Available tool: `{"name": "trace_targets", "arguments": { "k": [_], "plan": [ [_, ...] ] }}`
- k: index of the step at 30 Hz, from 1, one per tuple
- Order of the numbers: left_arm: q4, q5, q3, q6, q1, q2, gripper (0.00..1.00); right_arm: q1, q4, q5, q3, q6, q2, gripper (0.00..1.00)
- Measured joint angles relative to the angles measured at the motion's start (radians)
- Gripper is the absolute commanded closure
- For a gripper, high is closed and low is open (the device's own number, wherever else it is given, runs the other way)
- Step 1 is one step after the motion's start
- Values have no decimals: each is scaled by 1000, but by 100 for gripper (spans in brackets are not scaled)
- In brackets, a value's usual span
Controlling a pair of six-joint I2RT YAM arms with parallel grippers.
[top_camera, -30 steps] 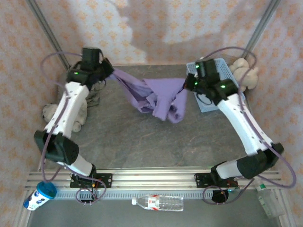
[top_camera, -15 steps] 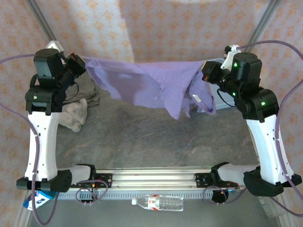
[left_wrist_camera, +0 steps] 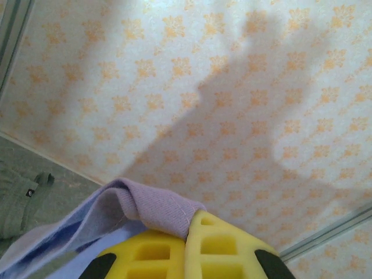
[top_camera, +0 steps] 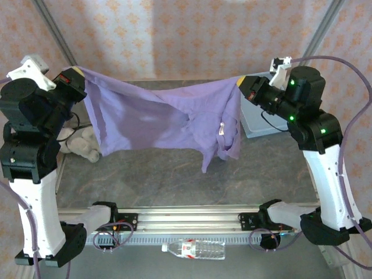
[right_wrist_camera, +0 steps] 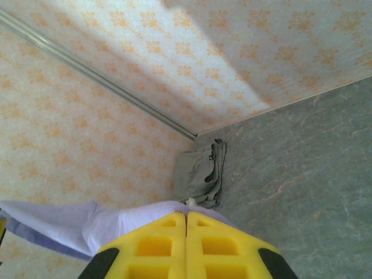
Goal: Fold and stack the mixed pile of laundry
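Note:
The lavender T-shirt (top_camera: 157,119) hangs in the air, stretched wide between both arms above the table. My left gripper (top_camera: 78,78) is shut on its left top edge; in the left wrist view the yellow fingertips (left_wrist_camera: 189,224) pinch a fold of the purple cloth (left_wrist_camera: 145,206). At the right top edge my right gripper (top_camera: 243,84) is shut on the shirt, and purple cloth (right_wrist_camera: 116,224) spills from its closed tips (right_wrist_camera: 186,214). The grey-olive garment (right_wrist_camera: 200,171) lies folded on the table by the back wall, also visible low in the left wrist view (left_wrist_camera: 17,197).
A light blue mesh basket (top_camera: 256,119) stands at the back right, behind the shirt's right edge. A beige plush toy (top_camera: 84,145) lies by the left arm. A water bottle (top_camera: 195,249) rests on the front rail. Patterned walls enclose the grey table (top_camera: 174,174).
Both arms have risen and spread apart. The shirt, bunched between them over the table's back a second ago, now hangs stretched wide and higher.

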State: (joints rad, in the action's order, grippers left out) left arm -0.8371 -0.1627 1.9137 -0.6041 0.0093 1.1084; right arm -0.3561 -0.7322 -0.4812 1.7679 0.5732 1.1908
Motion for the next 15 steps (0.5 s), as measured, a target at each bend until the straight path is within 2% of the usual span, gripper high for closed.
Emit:
{"name": "trace_targets", "arguments": {
  "k": [3, 6, 7, 8, 9, 10, 11, 13, 15],
  "plan": [
    [15, 40, -3, 2, 0, 98, 100, 24, 29, 42, 18, 2, 87, 100],
    [19, 55, 25, 4, 0, 299, 100, 76, 79, 121, 18, -1, 219, 100],
    [18, 60, 42, 5, 0, 376, 85, 90, 109, 154, 10, -10, 271, 90],
    [15, 65, 69, 10, 0, 475, 49, 102, 145, 192, -2, -24, 327, 67],
    [5, 71, 95, 16, 0, 562, 35, 110, 165, 221, -6, -34, 377, 51],
    [-22, 77, 137, 18, 0, 663, 32, 119, 176, 256, 1, -48, 442, 42],
    [-65, 84, 193, 20, 0, 776, 30, 127, 170, 285, 23, -61, 511, 38],
    [-131, 95, 272, 27, -3, 937, 29, 137, 120, 324, 103, -90, 640, 35],
    [-183, 109, 275, 43, -15, 1026, 29, 141, 86, 340, 145, -112, 716, 35]
  ]
}}
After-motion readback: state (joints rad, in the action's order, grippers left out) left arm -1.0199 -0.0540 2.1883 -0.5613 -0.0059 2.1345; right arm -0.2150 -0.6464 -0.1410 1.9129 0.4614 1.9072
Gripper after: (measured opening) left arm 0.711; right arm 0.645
